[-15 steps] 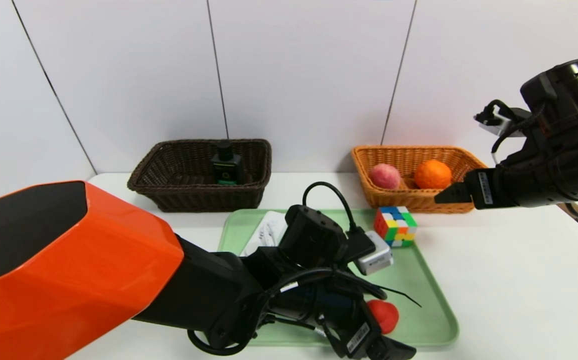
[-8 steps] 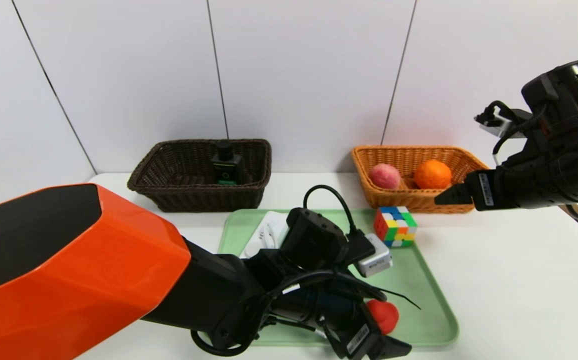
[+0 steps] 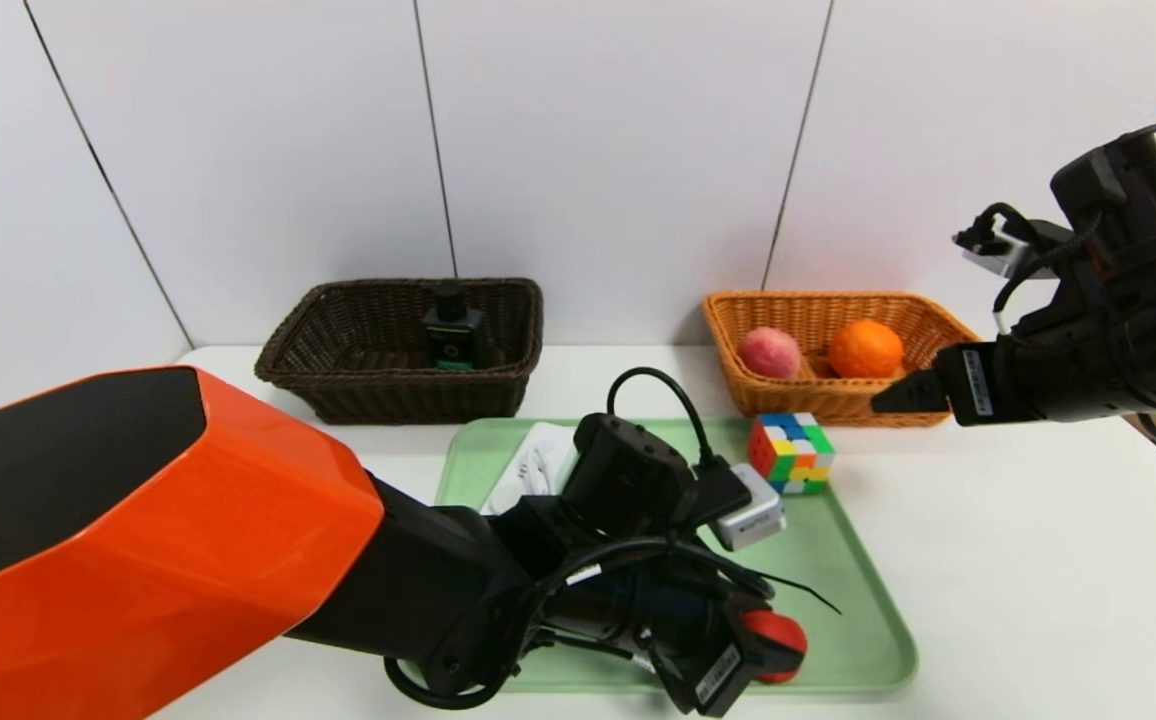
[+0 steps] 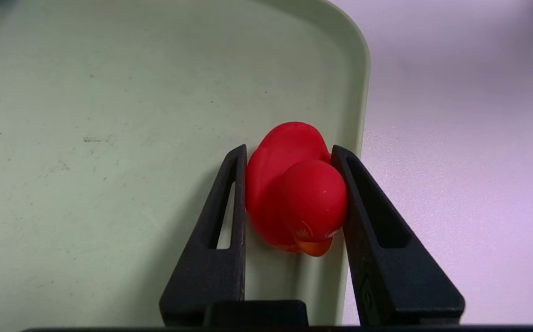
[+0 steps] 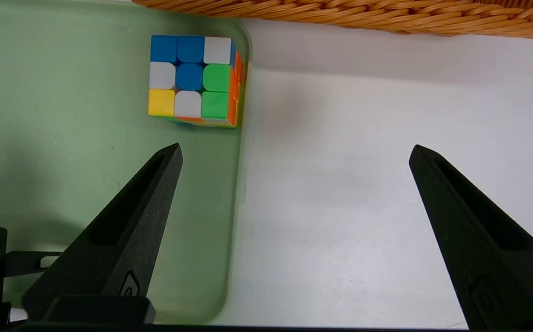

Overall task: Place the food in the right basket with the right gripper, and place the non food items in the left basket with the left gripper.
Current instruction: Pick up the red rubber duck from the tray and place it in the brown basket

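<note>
A white table [image 3: 1018, 560] stands against pale wall panels, and on it a light green plastic tray [image 3: 868, 640] holds what is left to sort. At the tray's near right corner sits a small red rubber duck [image 4: 294, 193], tight against the rim, and the left gripper [image 4: 289, 203] has now clamped its two black fingers against the duck's sides; half a second ago those fingers were spread with the duck loose beside them. To my eye that means the grasp is made and the lift toward the dark brown wicker basket [image 3: 338, 370], far left, can begin; a black and green bottle [image 3: 450, 330] is already in it. The duck is not food, so this arm and that basket suit it. Farther up the tray a multicoloured puzzle cube [image 3: 790, 452] stands at the far right corner and a white packet [image 3: 528, 470] lies behind the left arm. The right gripper [image 5: 294, 157] hangs with fingers wide apart and nothing between them, above the tray's edge near the cube, just in front of the orange wicker basket [image 3: 838, 400], where a pink peach [image 3: 770, 352] and an orange fruit [image 3: 866, 348] rest.
</note>
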Motion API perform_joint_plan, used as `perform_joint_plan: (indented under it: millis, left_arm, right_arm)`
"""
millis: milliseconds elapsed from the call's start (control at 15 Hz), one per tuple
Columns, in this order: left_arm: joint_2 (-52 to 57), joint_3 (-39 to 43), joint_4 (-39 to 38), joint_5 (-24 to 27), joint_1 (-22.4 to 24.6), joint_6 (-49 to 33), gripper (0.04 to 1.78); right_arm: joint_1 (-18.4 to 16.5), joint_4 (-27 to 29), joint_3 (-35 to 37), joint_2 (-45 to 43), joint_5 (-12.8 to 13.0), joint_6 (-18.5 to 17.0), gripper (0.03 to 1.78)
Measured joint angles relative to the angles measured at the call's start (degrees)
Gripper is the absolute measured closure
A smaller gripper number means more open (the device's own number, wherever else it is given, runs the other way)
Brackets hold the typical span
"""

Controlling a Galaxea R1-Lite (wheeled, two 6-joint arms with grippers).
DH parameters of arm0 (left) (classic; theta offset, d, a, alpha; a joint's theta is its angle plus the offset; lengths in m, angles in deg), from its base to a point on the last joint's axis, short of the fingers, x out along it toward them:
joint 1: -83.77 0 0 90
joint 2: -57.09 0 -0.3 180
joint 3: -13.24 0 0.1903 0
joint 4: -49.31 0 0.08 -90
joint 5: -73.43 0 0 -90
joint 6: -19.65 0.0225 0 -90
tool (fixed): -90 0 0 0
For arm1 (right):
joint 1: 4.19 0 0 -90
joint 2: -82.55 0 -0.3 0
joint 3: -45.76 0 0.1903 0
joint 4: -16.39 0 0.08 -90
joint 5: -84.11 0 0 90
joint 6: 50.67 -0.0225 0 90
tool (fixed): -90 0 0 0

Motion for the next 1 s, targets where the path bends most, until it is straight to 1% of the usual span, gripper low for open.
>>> perform_joint_plan:
  millis: [200, 267, 333, 867, 1000]
  left_arm:
    - [0.2, -0.4, 0.4, -0.1, 0.0, -0.3, 1.26]
    - [0.3, -0.7, 0.4, -0.2, 0.0, -0.3, 1.31]
    - [0.4, -1.0, 0.4, -0.2, 0.0, -0.4, 1.49]
    - [2.5, -4.8, 0.6, -0.2, 1.6, -3.5, 1.50]
    - [3.5, -6.6, 0.6, -0.3, 2.3, -5.4, 1.50]
  right_arm:
    - [0.0, -0.1, 0.3, -0.3, 0.0, 0.0, 0.11]
    - [0.0, -0.2, 0.3, -0.3, 0.0, 0.0, 0.11]
    - [0.0, -0.2, 0.3, -0.3, 0.0, 0.0, 0.11]
    - [0.0, -0.2, 0.3, -0.3, 0.0, 0.1, 0.11]
    - [0.0, -0.2, 0.3, -0.3, 0.0, 0.0, 0.11]
